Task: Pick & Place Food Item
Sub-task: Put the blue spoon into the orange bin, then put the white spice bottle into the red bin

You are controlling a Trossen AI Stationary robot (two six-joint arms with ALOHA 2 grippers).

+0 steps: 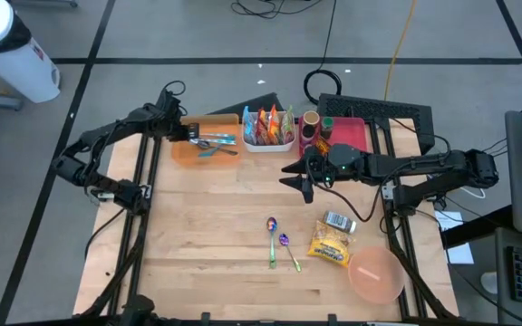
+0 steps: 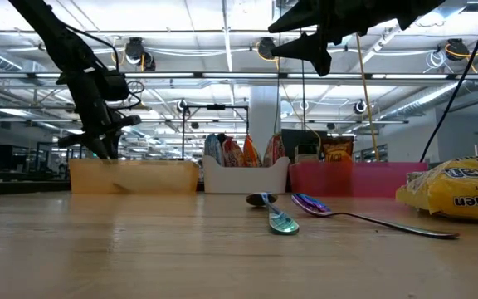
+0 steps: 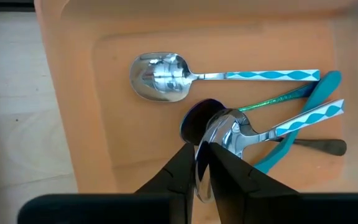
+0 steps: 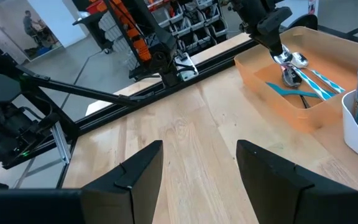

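Overhead, a ramen packet [image 1: 329, 245] is seen lying beside a can [image 1: 339, 221] and a pink bowl [image 1: 375, 275]. The left wrist view shows the left gripper [image 3: 201, 163] narrowly pinching a spoon [image 3: 219, 134] over the orange tray [image 3: 73, 93]. The right gripper [image 1: 299, 177] is held open above bare table [image 1: 207, 235].

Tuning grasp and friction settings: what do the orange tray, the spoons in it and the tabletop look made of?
Orange tray: likely plastic, matte and slightly see-through at the wall in the low view.
Spoons: polished metal bowls with mirror reflections; handles patterned blue and white, maybe printed or coated.
Tabletop: pale wood with visible grain and plank seams, smooth, low sheen.
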